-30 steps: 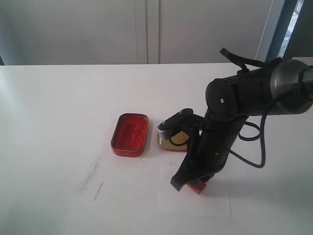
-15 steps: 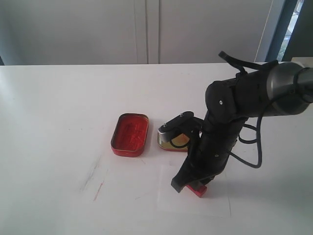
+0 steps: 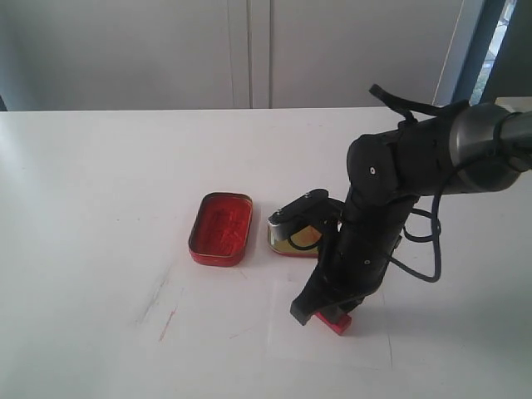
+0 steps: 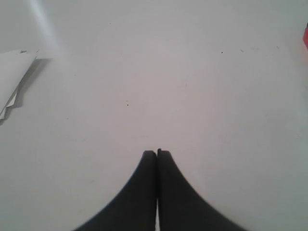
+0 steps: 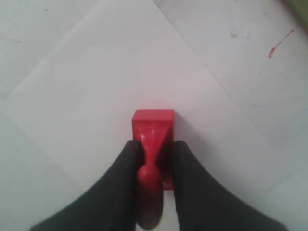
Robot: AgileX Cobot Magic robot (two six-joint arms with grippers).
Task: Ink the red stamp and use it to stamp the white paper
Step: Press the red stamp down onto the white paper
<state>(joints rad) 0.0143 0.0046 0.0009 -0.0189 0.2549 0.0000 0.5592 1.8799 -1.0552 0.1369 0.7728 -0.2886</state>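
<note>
The red stamp (image 3: 337, 322) stands on the white paper (image 3: 366, 345) near the table's front, right of centre. My right gripper (image 3: 327, 312) comes down on it from above and is shut on its narrow handle. In the right wrist view the two black fingers (image 5: 129, 159) clamp the knobbed handle on both sides, with the gripper (image 5: 153, 147) over the block base of the red stamp (image 5: 153, 126), which seems to rest flat on the white paper (image 5: 110, 77). My left gripper (image 4: 157, 153) is shut and empty above bare table; the exterior view does not show it.
The open red ink tin (image 3: 221, 227) lies left of the arm. Its gold-lined lid (image 3: 295, 237) sits beside it, partly behind the gripper. Faint red smears (image 3: 166, 324) mark the table at the front left. A white sheet edge (image 4: 12, 72) shows in the left wrist view.
The right arm has moved down a little and settled, with the stamp staying on the paper. Its grip has not changed.
</note>
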